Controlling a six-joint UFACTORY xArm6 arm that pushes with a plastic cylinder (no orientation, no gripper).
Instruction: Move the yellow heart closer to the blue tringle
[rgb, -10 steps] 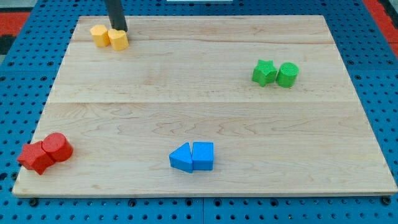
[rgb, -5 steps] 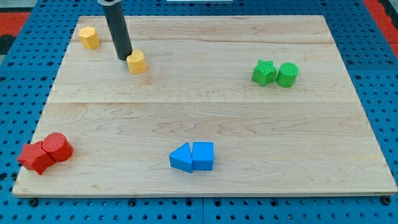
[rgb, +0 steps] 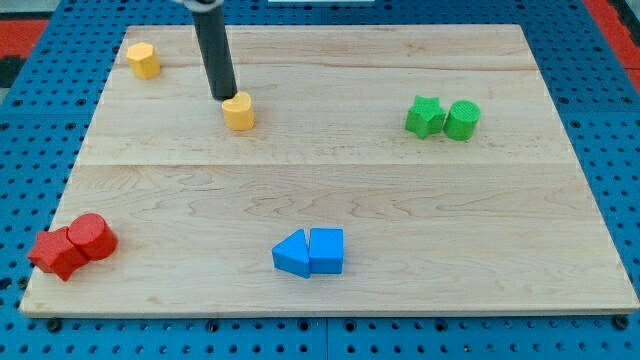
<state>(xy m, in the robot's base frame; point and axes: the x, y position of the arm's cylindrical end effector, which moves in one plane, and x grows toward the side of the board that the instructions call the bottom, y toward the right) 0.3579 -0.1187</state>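
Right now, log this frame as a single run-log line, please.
tip: touching yellow heart, on its upper-left | blue triangle: near view's bottom, beside blue cube | heart far from triangle | task: not done

Wooden board (rgb: 480, 220) on a pegboard table (rgb: 620, 150). My tip (rgb: 226, 97) touches the upper-left side of the yellow heart (rgb: 239, 111); a second yellow block (rgb: 142, 60) lies at the view's top left. Green star (rgb: 425, 117) and green cylinder (rgb: 462, 120) adjoin at right; blue triangle (rgb: 292, 254) and blue cube (rgb: 326, 250) adjoin at bottom centre; red star (rgb: 57, 252) and red cylinder (rgb: 92, 236) adjoin at bottom left
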